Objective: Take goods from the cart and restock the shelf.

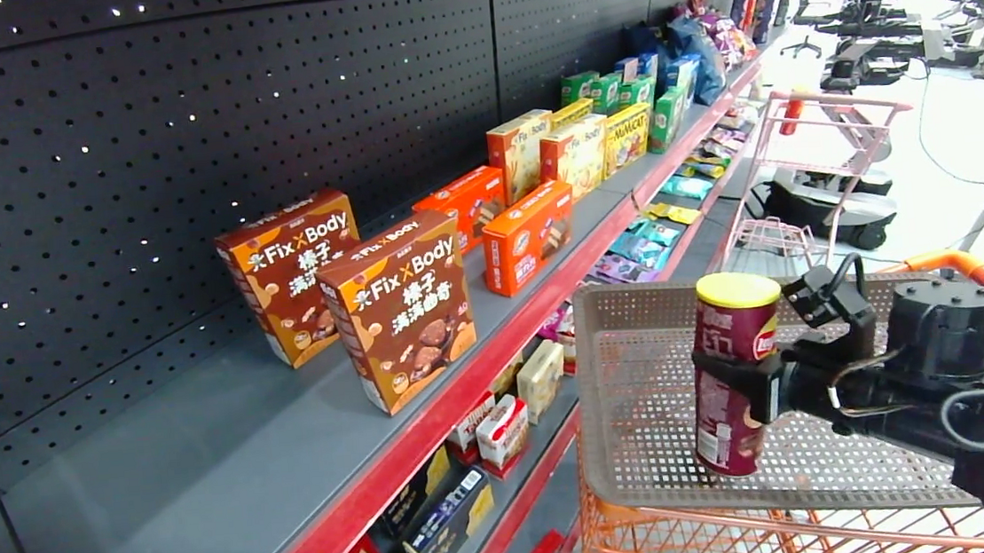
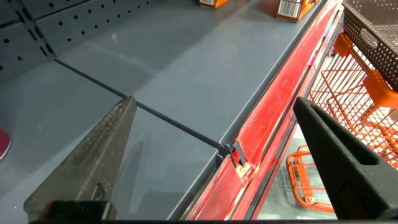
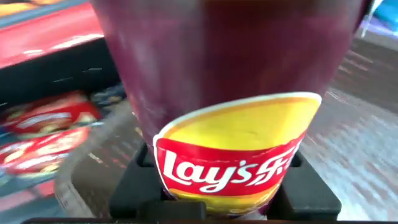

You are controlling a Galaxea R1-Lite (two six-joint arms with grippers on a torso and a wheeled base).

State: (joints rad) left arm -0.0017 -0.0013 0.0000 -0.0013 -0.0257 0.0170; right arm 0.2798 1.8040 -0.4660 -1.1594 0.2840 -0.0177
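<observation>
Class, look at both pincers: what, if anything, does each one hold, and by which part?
The right pincer grips the upright chip can around its middle, above the cart. The left pincer is open and holds nothing.

Lighting: bright and even over the shelf (image 1: pixel 205 462), soft shadows beside the boxes (image 1: pixel 397 311), pinpoints of light through the pegboard (image 1: pixel 131 121) holes, far floor (image 1: pixel 937 175) washed out white. Distortion: shelf edge and pegboard bow toward the head view's borders. Focus: chips can (image 3: pixel 230 124) fairly sharp close to the right wrist lens, background smeared.
</observation>
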